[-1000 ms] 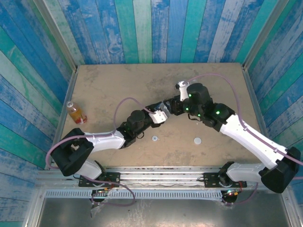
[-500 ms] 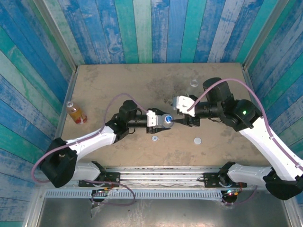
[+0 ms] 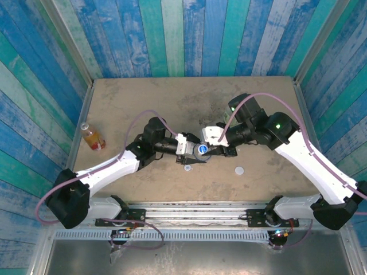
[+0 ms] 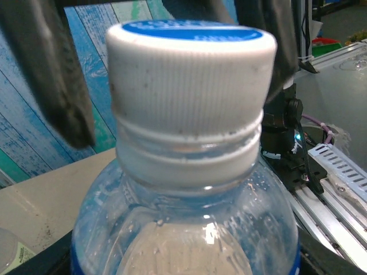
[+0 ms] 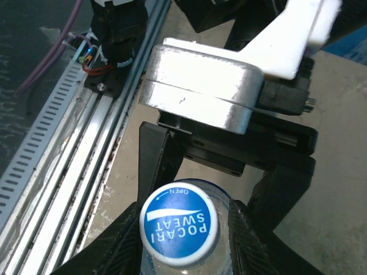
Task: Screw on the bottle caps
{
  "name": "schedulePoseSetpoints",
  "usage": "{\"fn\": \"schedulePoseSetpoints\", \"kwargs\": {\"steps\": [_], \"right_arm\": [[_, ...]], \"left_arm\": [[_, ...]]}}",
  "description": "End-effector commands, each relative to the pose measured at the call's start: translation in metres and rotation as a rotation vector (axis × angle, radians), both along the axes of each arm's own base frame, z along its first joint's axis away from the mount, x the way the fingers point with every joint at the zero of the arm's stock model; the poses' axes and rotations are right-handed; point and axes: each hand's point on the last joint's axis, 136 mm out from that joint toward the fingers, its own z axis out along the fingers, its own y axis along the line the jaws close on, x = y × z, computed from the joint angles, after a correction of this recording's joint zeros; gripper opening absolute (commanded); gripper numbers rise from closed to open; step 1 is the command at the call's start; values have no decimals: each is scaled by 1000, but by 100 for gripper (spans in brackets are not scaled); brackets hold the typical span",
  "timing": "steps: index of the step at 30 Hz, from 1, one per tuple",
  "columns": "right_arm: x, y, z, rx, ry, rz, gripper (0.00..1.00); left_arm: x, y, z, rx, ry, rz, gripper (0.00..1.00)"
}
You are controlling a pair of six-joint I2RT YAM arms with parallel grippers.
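My left pincer pinches the bottle at the middle of the tabletop. My right pincer flanks its cap; whether it grips, I cannot tell. Twisting before it bites could slip or cross-thread the cap.

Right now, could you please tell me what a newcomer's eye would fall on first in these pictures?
The left arm and right arm meeting mid-table over a clear bottle: the left jaws clamp its body, and the right jaws straddle its white cap with the blue Pocari Sweat top. Next, the bottle of orange liquid standing alone at the left edge of the table.
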Motion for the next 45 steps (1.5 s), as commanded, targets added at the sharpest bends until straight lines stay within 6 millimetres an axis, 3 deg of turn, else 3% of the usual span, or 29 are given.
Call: {"fn": "schedulePoseSetpoints", "kwargs": {"steps": [1, 5, 7, 11, 13, 16, 20, 25, 27, 29, 31, 34, 40, 45], "right_arm": [[-6, 3, 5, 11, 13, 39, 38], [-7, 4, 4, 12, 27, 40, 23], [-6, 3, 1, 5, 31, 27, 22], [8, 8, -4, 27, 69, -90, 20], [25, 11, -6, 59, 87, -211, 15], [68, 14, -9, 165, 130, -507, 8], [107, 6, -19, 292, 178, -814, 2], [148, -37, -46, 274, 120, -1270, 4], [150, -41, -47, 247, 92, -1280, 10], [143, -31, -41, 222, 71, -1164, 22], [118, -10, -27, 207, 48, -909, 46], [73, 4, -13, 230, 25, -567, 65], [33, -1, 9, 249, 21, -291, 67], [22, 5, 15, 225, 58, -204, 61]], "left_arm": [[-4, 2, 14, -23, -23, -21, 0], [0, 2, 11, -19, -26, 2, 0], [7, 1, 13, -23, -29, 41, 0], [43, -4, 8, -39, -9, 219, 0], [67, -3, 16, -83, 6, 357, 0], [100, -1, 25, -116, 35, 517, 0], [136, 3, 27, -153, 91, 686, 0], [156, 12, 31, -194, 130, 804, 0], [151, 8, 28, -150, 102, 771, 0], [143, 6, 13, -46, 76, 725, 0], [129, 8, 0, 11, 71, 639, 0], [100, 13, -4, 12, 100, 457, 0], [43, 15, -2, 50, 53, 142, 0], [15, 17, 2, 57, 55, -28, 0]]}}
